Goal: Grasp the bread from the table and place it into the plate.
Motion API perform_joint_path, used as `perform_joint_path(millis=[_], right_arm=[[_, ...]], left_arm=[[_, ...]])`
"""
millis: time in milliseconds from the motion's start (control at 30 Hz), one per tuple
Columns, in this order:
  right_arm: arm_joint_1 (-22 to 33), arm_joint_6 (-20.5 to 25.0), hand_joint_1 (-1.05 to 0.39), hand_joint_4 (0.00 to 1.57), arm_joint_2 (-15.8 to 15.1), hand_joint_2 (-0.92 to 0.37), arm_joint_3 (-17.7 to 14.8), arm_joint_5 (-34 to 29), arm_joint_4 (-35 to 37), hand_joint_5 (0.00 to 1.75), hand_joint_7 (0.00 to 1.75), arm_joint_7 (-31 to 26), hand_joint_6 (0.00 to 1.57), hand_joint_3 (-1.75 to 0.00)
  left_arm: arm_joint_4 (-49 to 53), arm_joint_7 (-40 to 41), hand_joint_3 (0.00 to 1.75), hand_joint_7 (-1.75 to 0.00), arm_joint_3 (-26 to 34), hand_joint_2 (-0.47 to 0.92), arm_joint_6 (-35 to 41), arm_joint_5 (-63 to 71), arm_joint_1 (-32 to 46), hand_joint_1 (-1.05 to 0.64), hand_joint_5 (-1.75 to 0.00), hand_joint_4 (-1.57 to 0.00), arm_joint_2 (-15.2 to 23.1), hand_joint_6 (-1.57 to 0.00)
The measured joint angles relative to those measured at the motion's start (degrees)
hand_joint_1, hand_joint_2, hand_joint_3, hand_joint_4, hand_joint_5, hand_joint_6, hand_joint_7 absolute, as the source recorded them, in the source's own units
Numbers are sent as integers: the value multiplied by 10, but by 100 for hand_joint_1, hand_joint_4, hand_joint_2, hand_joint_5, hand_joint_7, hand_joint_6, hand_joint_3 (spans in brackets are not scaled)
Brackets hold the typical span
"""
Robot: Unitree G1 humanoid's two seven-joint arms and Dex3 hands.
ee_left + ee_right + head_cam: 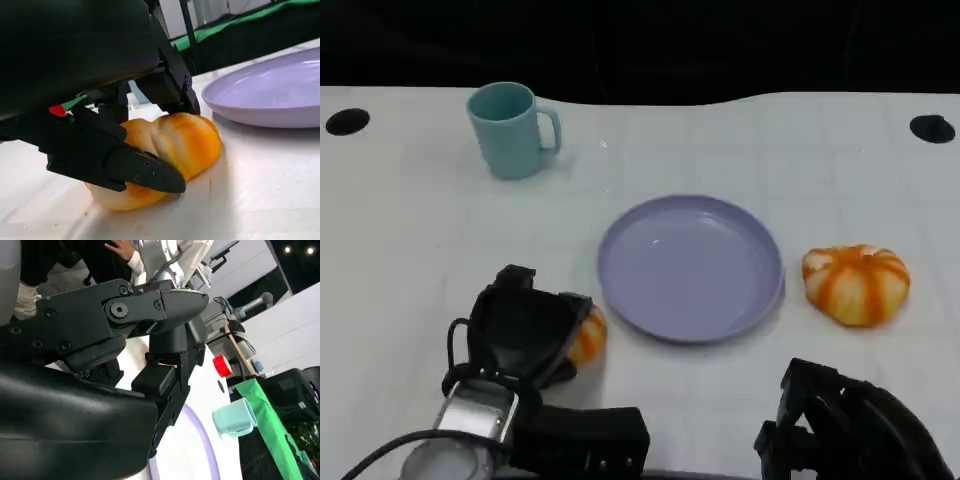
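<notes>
Left hand (527, 333) around unlabelled bread (170, 150), beside plain plate (690, 267).

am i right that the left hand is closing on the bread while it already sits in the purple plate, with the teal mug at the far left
Not quite. The left hand does have its fingers around the bread, but the bread lies on the white table beside the purple plate, not in it, as the left wrist view shows. The teal mug does stand at the far left.
</notes>
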Motion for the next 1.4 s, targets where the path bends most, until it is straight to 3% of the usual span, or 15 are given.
perform_joint_path(millis=[100,367,467,700,733,800,867,900,967,1033,1167,1400], right_arm=[[0,0,-72,89,0,-92,0,0,0,158,136,0,78,-22],[1,0,-72,89,0,-92,0,0,-1,158,136,0,77,-23],[1,0,-72,89,0,-92,0,0,-2,158,137,0,78,-23],[2,1,-71,89,-1,-92,-1,1,-2,159,138,0,77,-23],[2,0,-71,88,-1,-92,-1,1,-2,159,137,0,77,-24],[1,0,-71,88,-1,-92,-1,0,-2,159,137,0,77,-24],[1,0,-71,88,-1,-92,-1,0,-1,159,137,0,77,-24],[1,0,-71,88,-1,-92,-1,0,-1,159,136,0,77,-23],[1,0,-71,88,0,-92,-1,0,0,158,136,0,77,-23],[1,0,-71,88,0,-92,-1,0,2,159,135,1,77,-22],[1,0,-71,87,0,-92,-1,0,2,159,135,2,77,-22],[1,-3,-71,87,0,-92,-1,1,7,158,134,8,78,-22]], left_arm=[[22,33,35,-89,-1,92,-7,-5,-3,-32,-175,-78,-1,-84],[44,84,40,-119,6,92,-26,-34,-7,-29,-175,-81,-1,-70],[39,89,36,-139,15,92,-31,-45,-4,-28,-175,-82,2,-64],[-8,87,27,-131,34,91,-29,-55,12,-24,-175,-85,23,-69],[-16,86,27,-144,39,90,-28,-56,14,-23,-175,-84,25,-66],[-34,84,27,-148,47,88,-27,-58,16,-22,-175,-85,28,-66],[-50,84,33,-133,55,86,-28,-60,17,-22,-175,-86,30,-73],[-56,85,41,-116,59,82,-30,-63,17,-22,-175,-87,30,-79],[-71,86,64,-112,66,70,-34,-67,18,-23,-175,-87,30,-83],[-85,88,73,-122,71,63,-42,-69,18,-24,-175,-86,31,-83],[-105,90,80,-164,79,57,-45,-69,18,-20,-175,-86,31,-68],[-111,89,91,-175,88,42,-92,-102,-3,-14,-175,-88,15,-66]])
